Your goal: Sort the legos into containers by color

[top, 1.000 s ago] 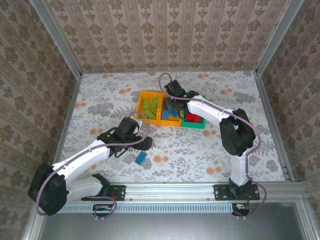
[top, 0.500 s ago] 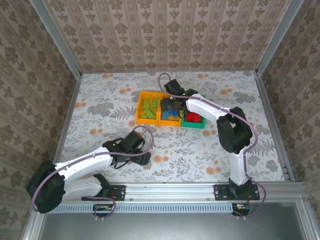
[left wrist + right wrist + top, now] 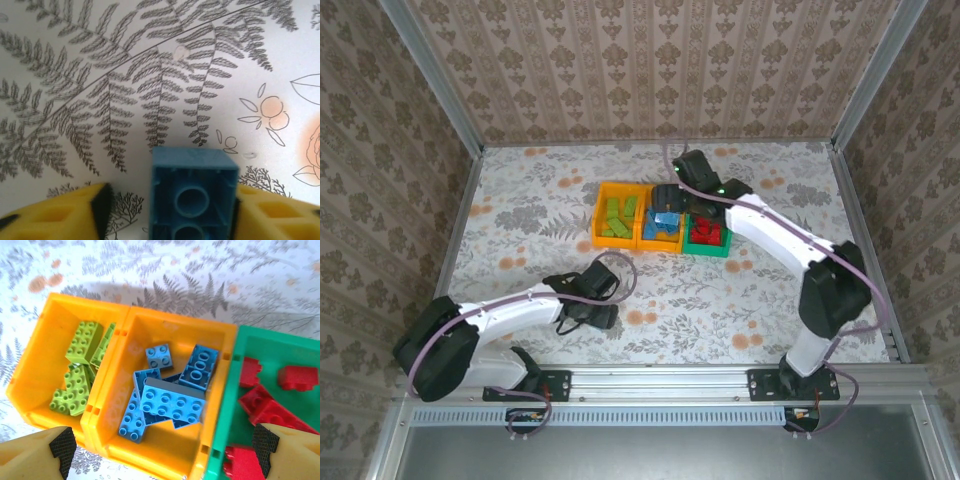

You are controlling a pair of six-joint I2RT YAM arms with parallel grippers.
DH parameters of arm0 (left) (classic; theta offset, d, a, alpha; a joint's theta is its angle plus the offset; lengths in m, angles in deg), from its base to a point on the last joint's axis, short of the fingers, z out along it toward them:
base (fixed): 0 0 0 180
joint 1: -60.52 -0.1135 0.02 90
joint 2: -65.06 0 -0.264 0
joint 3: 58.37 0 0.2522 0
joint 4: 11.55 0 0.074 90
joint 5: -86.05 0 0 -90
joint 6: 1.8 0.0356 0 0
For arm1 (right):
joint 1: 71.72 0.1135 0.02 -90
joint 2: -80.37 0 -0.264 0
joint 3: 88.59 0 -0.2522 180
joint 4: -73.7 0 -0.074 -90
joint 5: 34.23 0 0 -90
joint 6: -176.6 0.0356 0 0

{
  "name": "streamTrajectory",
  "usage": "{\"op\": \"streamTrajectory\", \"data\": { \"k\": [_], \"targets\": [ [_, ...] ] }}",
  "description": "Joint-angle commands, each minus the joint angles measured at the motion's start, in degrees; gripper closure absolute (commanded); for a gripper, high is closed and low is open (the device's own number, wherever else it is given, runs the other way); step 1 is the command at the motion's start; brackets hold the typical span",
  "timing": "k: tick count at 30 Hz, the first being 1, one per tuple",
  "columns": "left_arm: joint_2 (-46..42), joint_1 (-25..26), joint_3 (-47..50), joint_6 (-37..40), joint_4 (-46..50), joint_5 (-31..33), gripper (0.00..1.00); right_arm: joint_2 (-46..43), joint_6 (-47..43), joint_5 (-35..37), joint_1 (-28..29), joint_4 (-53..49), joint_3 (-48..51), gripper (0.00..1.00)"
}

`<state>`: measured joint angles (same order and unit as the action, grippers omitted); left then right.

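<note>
Near the surface's front edge, the left gripper [image 3: 170, 207] straddles a small blue plastic brick [image 3: 194, 197], half-narrowed but not clamped. Pickup seems underway. Next: squeeze, lift and carry it to the middle orange plastic bin [image 3: 182, 321], under the wide-open right gripper [image 3: 164, 445].

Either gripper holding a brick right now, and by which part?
Nothing gripped yet. Left gripper straddles the blue brick, one finger at its side, other apart. Right gripper open, empty.

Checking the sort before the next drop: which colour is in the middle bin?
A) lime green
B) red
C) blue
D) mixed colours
C: in the right wrist view the middle orange bin holds blue bricks, with lime green bricks in the left orange bin and red bricks in the green bin.
</note>
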<state>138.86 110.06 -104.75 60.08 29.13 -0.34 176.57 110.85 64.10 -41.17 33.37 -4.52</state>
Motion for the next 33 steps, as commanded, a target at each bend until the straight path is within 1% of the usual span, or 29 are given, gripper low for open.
{"op": "streamTrajectory", "data": {
  "k": [1, 2, 4, 6, 9, 12, 14, 17, 21, 24, 27, 30, 33],
  "targets": [
    [0.8, 0.6, -1.6, -0.2, -1.5, -2.1, 0.55, -6.3, 0.9, 1.2, -1.9, 0.7, 4.7, 0.05],
    [0.9, 0.6, -1.9, -0.1, -1.5, -2.3, 0.61, -8.2, 0.8, 1.5, -2.4, 0.6, 6.1, 0.05],
    [0.9, 0.5, -2.6, 0.2, -2.0, -3.0, 0.67, -11.9, 1.0, 2.6, -3.5, 0.4, 9.1, 0.05],
    [0.8, 0.5, -3.8, 0.7, -2.5, -3.3, 0.69, -15.8, 1.2, 3.9, -4.4, 0.3, 12.7, 0.05],
    [1.0, -0.2, -8.5, 2.8, -3.5, -2.9, 0.7, -21.5, 0.9, 4.2, -4.7, -0.1, 18.7, 0.05],
    [1.8, -2.9, -14.4, 5.4, -6.1, -4.4, 0.7, -25.7, 2.2, 4.1, -4.5, -1.1, 24.9, 0.05],
    [3.7, -5.2, -19.4, 7.6, -7.0, -6.2, 0.7, -29.4, 3.6, 4.8, -4.5, 0.3, 30.4, 0.05],
    [8.7, -8.8, -28.0, 10.7, -8.8, -8.7, 0.7, -35.4, 4.8, 6.8, -4.5, 3.3, 38.8, 0.05],
    [19.6, -13.0, -40.8, 12.0, -10.3, -15.9, 0.69, -42.1, 5.7, 7.4, -4.6, 5.7, 46.2, 0.03],
    [27.7, -14.2, -49.6, 12.7, -10.6, -18.3, 0.69, -45.0, 5.9, 9.1, -4.6, 4.8, 48.1, 0.01],
    [35.7, -14.8, -57.8, 14.1, -8.5, -19.6, 0.68, -46.5, 5.6, 9.8, -4.6, 3.5, 48.4, 0.01],
    [41.3, -15.5, -63.7, 14.4, -6.5, -20.7, 0.67, -47.0, 5.2, 9.9, -4.6, 2.8, 48.3, 0.01],
    [45.0, -16.3, -66.8, 14.1, -5.8, -20.6, 0.63, -46.9, 5.2, 10.1, -4.6, 2.5, 48.3, 0.0]
  ]
}}
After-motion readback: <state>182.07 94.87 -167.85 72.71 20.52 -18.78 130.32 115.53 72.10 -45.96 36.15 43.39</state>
